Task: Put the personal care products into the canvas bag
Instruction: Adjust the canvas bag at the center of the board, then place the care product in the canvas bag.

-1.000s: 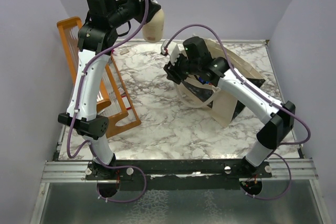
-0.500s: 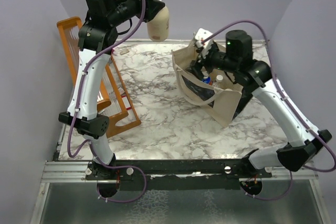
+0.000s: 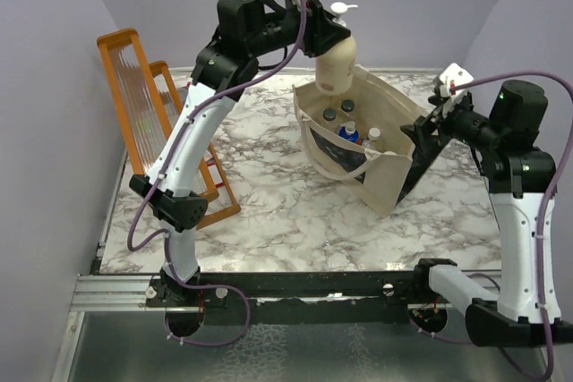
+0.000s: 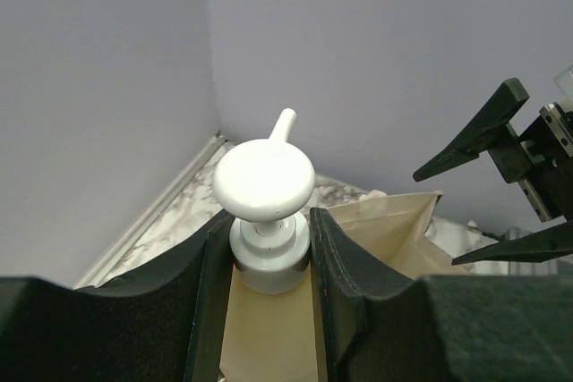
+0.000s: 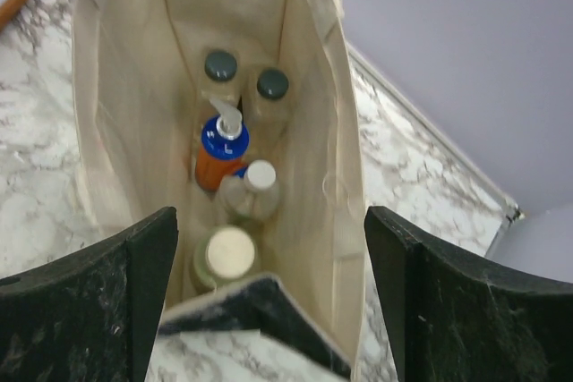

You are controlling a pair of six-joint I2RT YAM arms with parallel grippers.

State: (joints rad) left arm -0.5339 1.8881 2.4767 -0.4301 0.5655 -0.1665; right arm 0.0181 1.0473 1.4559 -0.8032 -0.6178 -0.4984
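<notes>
Left claw: the left gripper is pinched on the neck of the beige pump bottle, just under its white pump head; the wrist view shows both fingers pressed to the collar.
Pump bottle: it hangs upright at the upper middle of the overhead view, above the far end of the canvas bag and not yet inside.
Right claw: the right gripper stands spread wide with nothing between its jaws, at the right of the overhead view beside the bag's right end.
Bag: it stands open on the marble table, right of centre, with a dark panel on its near side.
Inside the bag: a clear bottle and a second clear bottle, both dark-capped, the orange bottle with a blue cap, the olive-grey bottle with a cream cap, and a squat bottle nearest the lower edge.
Rack: the orange wooden rack stands at the left of the overhead view, well apart from the bag.
</notes>
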